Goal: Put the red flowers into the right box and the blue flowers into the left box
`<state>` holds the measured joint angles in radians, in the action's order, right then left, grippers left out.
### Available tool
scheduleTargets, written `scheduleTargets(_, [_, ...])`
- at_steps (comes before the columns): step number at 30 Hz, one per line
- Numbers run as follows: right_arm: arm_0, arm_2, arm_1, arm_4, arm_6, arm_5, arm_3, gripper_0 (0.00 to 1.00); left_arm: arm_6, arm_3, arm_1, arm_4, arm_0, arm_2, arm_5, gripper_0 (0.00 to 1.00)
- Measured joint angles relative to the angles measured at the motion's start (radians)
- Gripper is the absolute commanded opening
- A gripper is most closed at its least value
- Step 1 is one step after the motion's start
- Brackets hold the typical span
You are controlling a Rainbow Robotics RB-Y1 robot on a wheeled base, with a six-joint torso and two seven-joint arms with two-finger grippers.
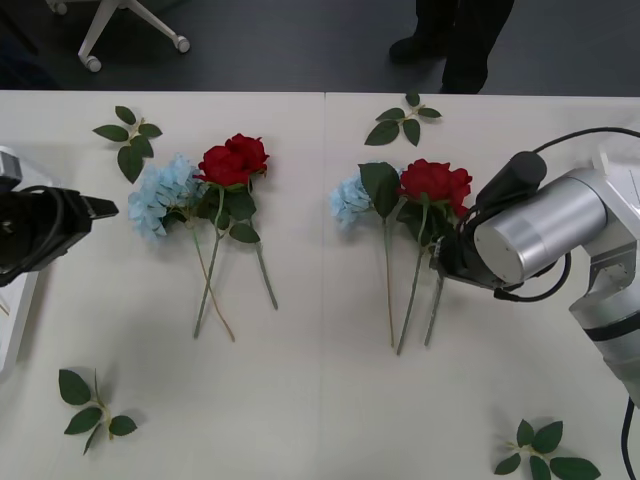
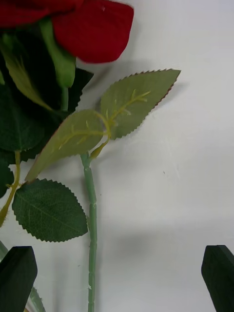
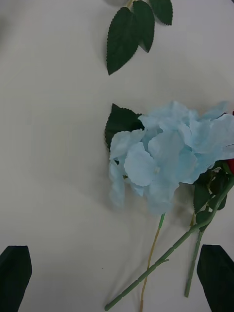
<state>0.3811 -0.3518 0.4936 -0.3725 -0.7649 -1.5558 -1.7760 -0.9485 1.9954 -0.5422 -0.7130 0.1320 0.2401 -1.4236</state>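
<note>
White tabletop (image 1: 320,400): two bunches, each two deep red artificial roses (image 1: 436,183) beside a pale blue petal cluster (image 1: 163,195). Right gripper (image 2: 117,278), black fingers spread, straddles the rightmost rose's green stem (image 2: 91,229); left gripper (image 3: 117,278), likewise spread, hovers near the blue cluster. Best practice: centre the stem, close below the leaves.

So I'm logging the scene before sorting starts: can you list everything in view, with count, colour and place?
red flowers: four heads, deep red; two left of table centre, two right of centre.
blue flowers: two, pale blue; one beside each pair of red flowers.
leaf sprigs: four, green; three towards the table corners, one near the back edge just right of centre.
left box: one, white; table's left edge.
table: one, white.
left claw: black, open, left of the left bunch.
right claw: black, open, over the right bunch's stems.
</note>
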Motion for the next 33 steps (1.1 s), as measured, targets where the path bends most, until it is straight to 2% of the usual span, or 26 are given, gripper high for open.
scheduleTargets(7, [0.000,-0.034,0.000,0.043,0.000,0.066,0.066,1.00,0.021,-0.021,0.045,0.171,0.083,-0.152,-0.063,1.00])
scheduleTargets(14, [0.028,-0.083,0.000,0.058,0.000,0.105,0.147,1.00,0.022,-0.171,0.085,0.259,0.180,-0.263,-0.064,1.00])
scheduleTargets(27, [0.040,-0.083,-0.001,0.056,-0.002,0.118,0.172,1.00,0.021,-0.405,0.136,0.293,0.278,-0.324,0.044,1.00])
scheduleTargets(33, [0.060,-0.109,-0.001,0.055,-0.003,0.135,0.222,1.00,0.021,-0.438,0.137,0.295,0.282,-0.334,0.052,1.00])
